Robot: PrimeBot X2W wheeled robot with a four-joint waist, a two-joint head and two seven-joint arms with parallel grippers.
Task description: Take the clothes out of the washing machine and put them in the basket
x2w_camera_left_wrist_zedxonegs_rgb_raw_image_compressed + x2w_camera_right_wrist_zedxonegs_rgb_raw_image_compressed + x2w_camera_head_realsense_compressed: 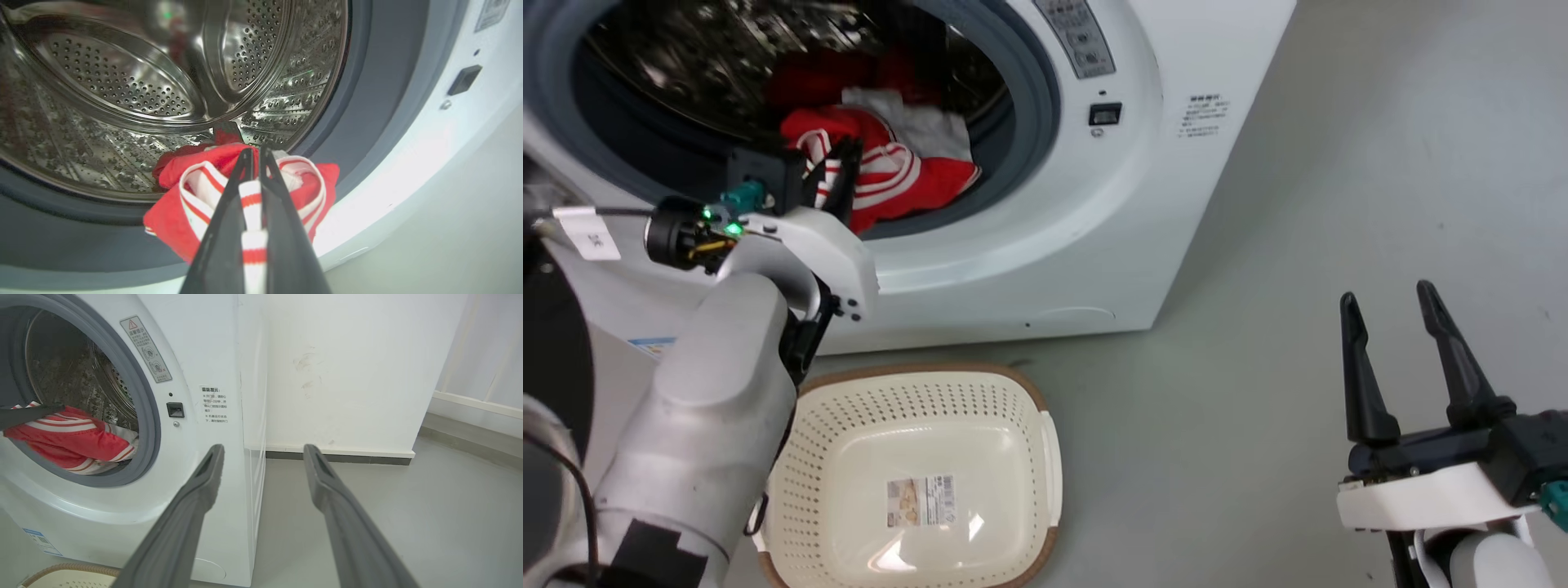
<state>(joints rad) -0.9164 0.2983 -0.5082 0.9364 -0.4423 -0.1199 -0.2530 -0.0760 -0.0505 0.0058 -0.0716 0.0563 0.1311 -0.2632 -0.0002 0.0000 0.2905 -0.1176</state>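
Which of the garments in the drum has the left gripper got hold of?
The red garment with thin white stripes, at the mouth of the drum: its striped edge is pinched in the left gripper. The white-panelled garment lies behind it, ungripped.

1. Left forearm point(711, 408): pale grey rounded shell, with a black patch at the lower left of the frame.
2. Left wrist cover point(829, 245): white, beside green lights point(719, 216), a teal plug point(743, 196) and a white tag point(588, 233) on a black cable point(625, 211).
3. Right gripper point(1387, 292): two long dark tapered fingers, black base, white mount point(1421, 496).
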